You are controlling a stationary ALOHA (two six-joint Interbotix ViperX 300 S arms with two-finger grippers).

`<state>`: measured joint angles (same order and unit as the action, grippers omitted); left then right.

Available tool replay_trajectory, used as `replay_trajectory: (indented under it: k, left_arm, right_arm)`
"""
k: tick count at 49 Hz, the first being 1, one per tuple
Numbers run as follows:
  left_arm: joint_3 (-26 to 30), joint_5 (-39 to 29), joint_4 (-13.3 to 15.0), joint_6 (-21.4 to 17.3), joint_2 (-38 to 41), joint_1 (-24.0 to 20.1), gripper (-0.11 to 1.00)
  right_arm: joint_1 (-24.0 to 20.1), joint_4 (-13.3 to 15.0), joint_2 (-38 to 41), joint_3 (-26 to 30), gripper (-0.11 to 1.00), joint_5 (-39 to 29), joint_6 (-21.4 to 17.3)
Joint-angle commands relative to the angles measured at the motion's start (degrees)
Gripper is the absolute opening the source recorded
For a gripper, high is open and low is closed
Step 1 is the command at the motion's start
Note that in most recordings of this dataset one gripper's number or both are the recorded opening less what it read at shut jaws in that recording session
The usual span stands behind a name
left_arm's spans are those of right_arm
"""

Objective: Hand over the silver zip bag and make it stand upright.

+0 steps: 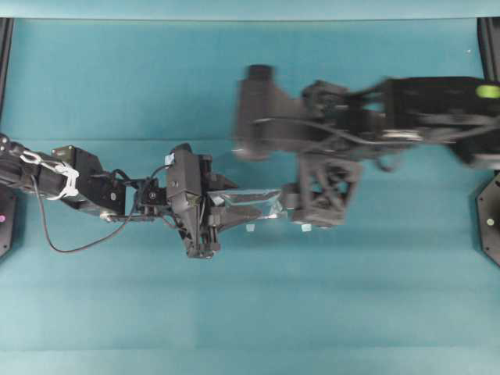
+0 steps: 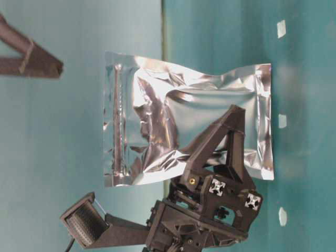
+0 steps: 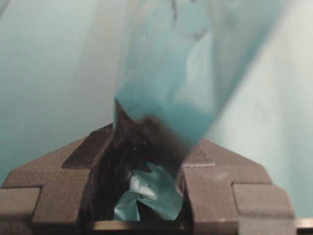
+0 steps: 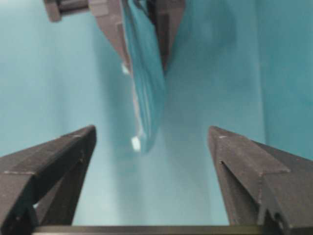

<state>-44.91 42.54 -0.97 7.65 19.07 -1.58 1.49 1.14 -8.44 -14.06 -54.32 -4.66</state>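
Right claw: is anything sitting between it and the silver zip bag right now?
Nothing visible does. In the right wrist view the right claw is open, and only bare teal table shows in the gap to the silver zip bag. The left claw grips the bag at its far end.

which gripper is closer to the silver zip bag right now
Left. The left gripper is clamped on one edge of the silver zip bag. The right gripper is open and clear of it, with the bag's far edge ahead of its spread fingers.
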Motion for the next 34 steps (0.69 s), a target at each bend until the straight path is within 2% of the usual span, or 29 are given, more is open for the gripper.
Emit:
replay_trajectory:
  k: [1,10,16,25,34]
  left_arm:
    - [-0.2,-0.6,-0.1,0.0,-0.2,0.8,0.23]
    - [-0.2,-0.6,-0.1,0.0,-0.2,0.8,0.23]
    - [-0.2,-0.6,-0.1,0.0,-0.2,0.8,0.23]
    - [-0.2,-0.6,-0.1,0.0,-0.2,0.8,0.23]
    - [-0.2,-0.6,-0.1,-0.1,-0.2,0.8,0.23]
  right_arm:
    - [-0.9,0.0,-4.6,-3.5,0.97,5.3,-0.4]
    - [-1.6,0.1,-12.6,-13.4,0.97,18.8,-0.7]
    - [-1.6,0.0,-17.8,-18.7,0.97,24.8,-0.7]
    - [-1.6,-0.2,-24.0,-25.5,0.97,27.7,-1.1]
    - [-1.6,-0.3,-27.7,-29.7,0.97,28.5,-1.1]
